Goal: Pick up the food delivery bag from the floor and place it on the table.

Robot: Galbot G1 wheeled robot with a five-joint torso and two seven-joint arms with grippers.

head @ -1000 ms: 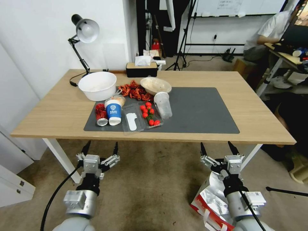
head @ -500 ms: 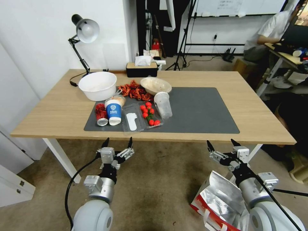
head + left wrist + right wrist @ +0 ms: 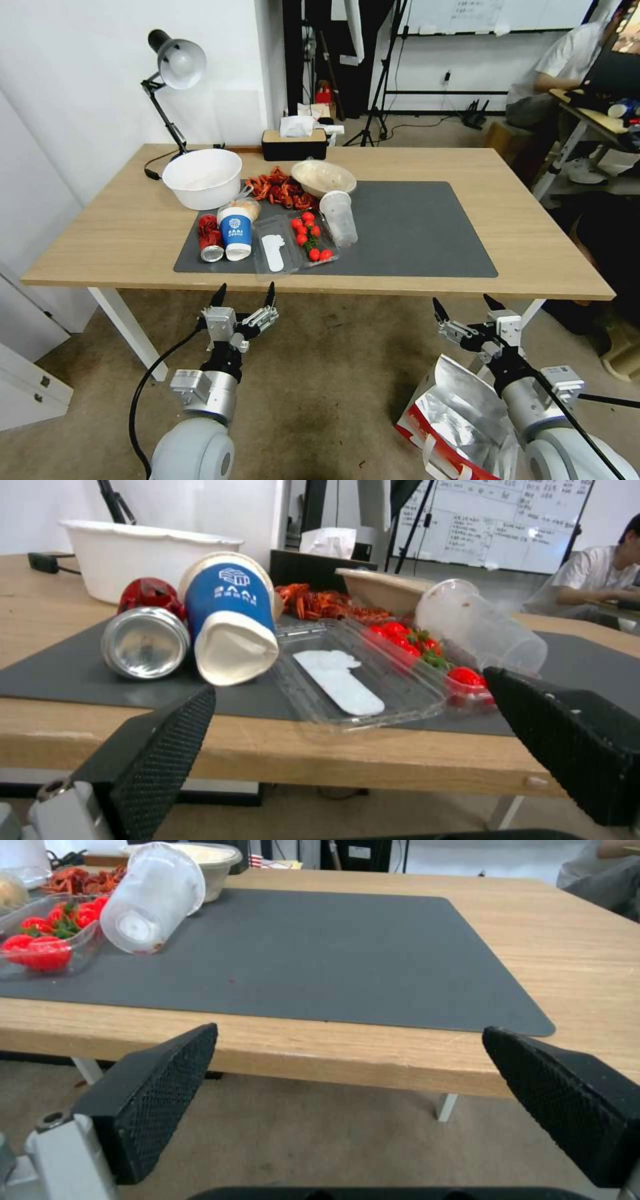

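The food delivery bag, red and white with crinkly silver foil, sits on the carpeted floor at the lower right, partly behind my right arm. My right gripper hovers open just above and behind it, near the table's front edge, holding nothing. My left gripper is open too, raised in front of the table at the left. In the wrist views the left gripper and the right gripper show spread black fingers facing the tabletop edge.
On the dark grey mat lie a blue paper cup, a can, a clear tray of tomatoes, a tipped plastic cup and bowls. A lamp stands at the back left. White table legs flank the floor.
Both arms swung right over the last second; the right gripper moved off the bag's top toward the table's right leg, uncovering the foil. Little has shifted in the last half second.
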